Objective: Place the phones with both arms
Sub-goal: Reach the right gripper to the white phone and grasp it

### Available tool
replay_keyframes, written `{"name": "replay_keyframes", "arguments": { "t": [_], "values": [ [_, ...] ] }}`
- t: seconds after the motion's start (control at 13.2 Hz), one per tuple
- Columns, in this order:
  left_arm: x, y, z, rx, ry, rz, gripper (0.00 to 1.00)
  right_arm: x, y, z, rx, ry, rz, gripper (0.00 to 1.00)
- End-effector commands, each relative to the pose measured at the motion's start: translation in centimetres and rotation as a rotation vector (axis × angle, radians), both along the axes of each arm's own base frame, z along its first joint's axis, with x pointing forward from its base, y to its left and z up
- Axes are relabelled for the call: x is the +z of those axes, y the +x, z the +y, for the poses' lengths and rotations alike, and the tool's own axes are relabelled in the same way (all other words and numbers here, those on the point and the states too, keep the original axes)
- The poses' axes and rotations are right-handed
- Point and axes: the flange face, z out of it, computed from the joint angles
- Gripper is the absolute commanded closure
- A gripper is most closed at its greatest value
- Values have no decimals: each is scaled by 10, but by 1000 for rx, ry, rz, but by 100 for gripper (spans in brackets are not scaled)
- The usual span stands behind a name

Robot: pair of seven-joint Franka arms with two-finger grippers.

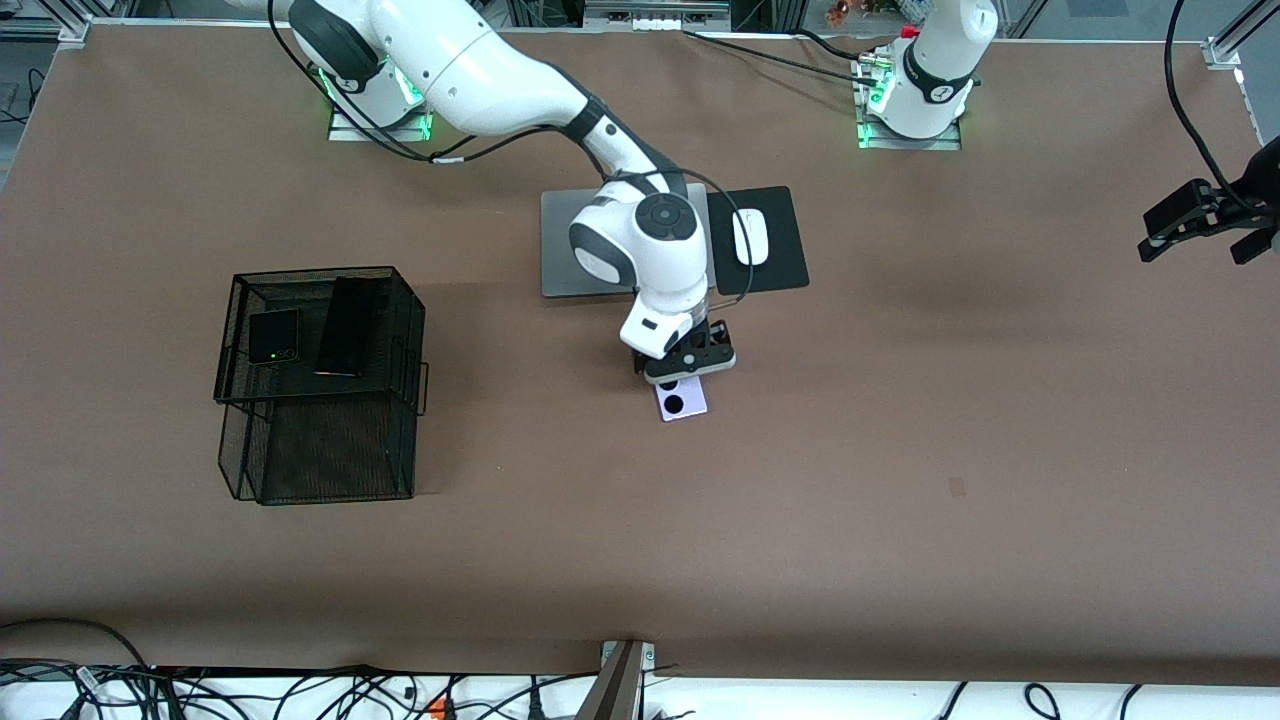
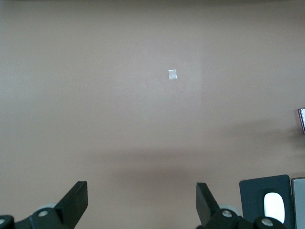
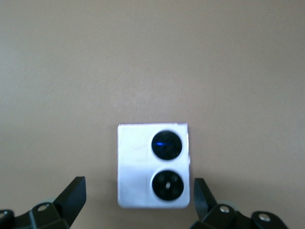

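Step in hand: reaching for the last loose phone; judged as the approach before the grasp, not yet a hold.
Right pincer (image 1: 688, 372): black two-finger pincer of the white right arm, spread wide, holding nothing, poised over the small squarish lilac-white phone with two round black lenses (image 3: 153, 165).
Lilac-white phone position: flat on the brown counter (image 1: 900, 450), between the two spread fingertips (image 3: 73, 193) in the right wrist view, touching neither; partly covered by the pincer in the front view, lens end (image 1: 680, 399) poking out toward the front camera.
Orientation: nearly square, so long axis only faintly marked; the two lenses stacked along the edge beside one fingertip, that line running across the pincer's closing direction.
Next move, as judged: straight descent, then closing on the two side edges; thin flat body calls for fingertips right down at the counter.
Left pincer (image 2: 142, 202): black two-finger pincer of the waiting left arm, fingers parted and bare, over bare counter toward the left arm's end.
Other phones: small squarish black phone (image 1: 273, 336) and long slim black slab phone (image 1: 347, 326) lying side by side on top of the black wire-mesh basket (image 1: 320, 440), well apart from the right pincer, toward the right arm's end.
Progress, as judged: two of three apparently placed.
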Motion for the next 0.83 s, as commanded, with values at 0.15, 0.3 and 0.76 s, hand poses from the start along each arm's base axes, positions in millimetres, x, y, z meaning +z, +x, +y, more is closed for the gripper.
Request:
{"name": "replay_keyframes", "arguments": {
  "t": [0.15,0.3,0.76],
  "values": [
    [6,-1,3,11,-14,-5,0,-14,18,-6,3,37,-54,0],
    [6,-1,3,11,-14,-5,0,-20,18,-6,1,43,-53,0],
    [6,-1,3,11,-14,-1,0,-44,5,-1,16,21,-28,0]
  ]
}}
